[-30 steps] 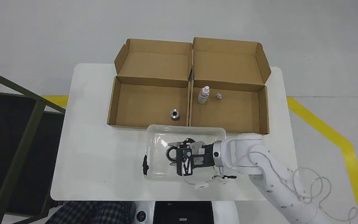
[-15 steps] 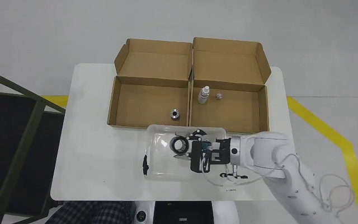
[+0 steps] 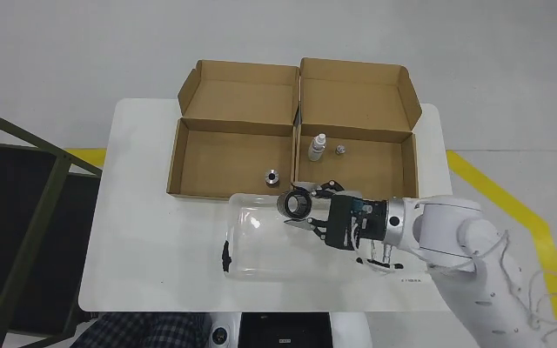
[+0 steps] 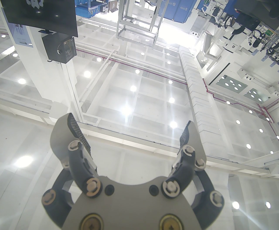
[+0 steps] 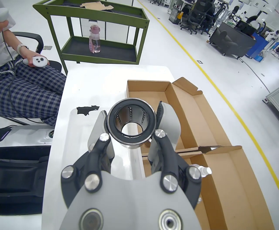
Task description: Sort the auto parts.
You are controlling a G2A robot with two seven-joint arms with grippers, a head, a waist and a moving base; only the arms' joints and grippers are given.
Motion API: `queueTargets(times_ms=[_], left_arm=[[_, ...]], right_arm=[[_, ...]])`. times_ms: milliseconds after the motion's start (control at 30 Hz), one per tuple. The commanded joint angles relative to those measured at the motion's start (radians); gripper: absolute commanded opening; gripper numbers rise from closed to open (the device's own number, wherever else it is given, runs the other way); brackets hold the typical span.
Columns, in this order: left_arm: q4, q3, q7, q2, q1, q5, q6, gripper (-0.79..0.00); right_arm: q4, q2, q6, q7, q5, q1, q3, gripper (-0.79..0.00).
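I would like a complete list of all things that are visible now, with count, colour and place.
table: 1, white, under everything
left box: 1, brown, open, table's far side
right box: 1, brown, open, beside left box
metal part: 1, silver, in left box
spray bottle: 1, white, in right box
small part: 1, grey, beside spray bottle
tray: 1, clear, table's near side
scrap: 1, black, at tray's edge
bearing: 1, black-rimmed metal, held over tray's far edge
cart: 1, green, on floor
drink bottle: 1, pink, on cart shelf
right tool: 1, shut on bearing
left tool: 1, open, facing ceiling
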Motion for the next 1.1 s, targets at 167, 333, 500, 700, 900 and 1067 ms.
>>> queueTargets(times_ms=[167, 333, 500, 700, 900, 1067], left_arm=[[0.000, 0.000, 0.000, 0.000, 0.000, 0.000, 0.000, 0.000], [0.000, 0.000, 0.000, 0.000, 0.000, 0.000, 0.000, 0.000], [0.000, 0.000, 0.000, 0.000, 0.000, 0.000, 0.000, 0.000], [0.000, 0.000, 0.000, 0.000, 0.000, 0.000, 0.000, 0.000], [0.000, 0.000, 0.000, 0.000, 0.000, 0.000, 0.000, 0.000], [0.000, 0.000, 0.000, 0.000, 0.000, 0.000, 0.000, 0.000]], right_arm=[[-0.018, 0.007, 0.005, -0.011, 0.023, -0.003, 0.030, -0.785], [-0.024, 0.011, 0.008, -0.017, 0.035, 0.000, 0.040, -0.785], [-0.023, 0.014, 0.010, -0.019, 0.046, 0.002, 0.048, -0.785], [-0.014, 0.017, 0.020, -0.011, 0.050, 0.005, 0.046, -0.785], [0.025, 0.016, 0.036, 0.005, 0.036, 0.034, 0.008, -0.785], [0.088, 0.007, 0.064, 0.008, -0.002, 0.085, -0.064, -0.785]])
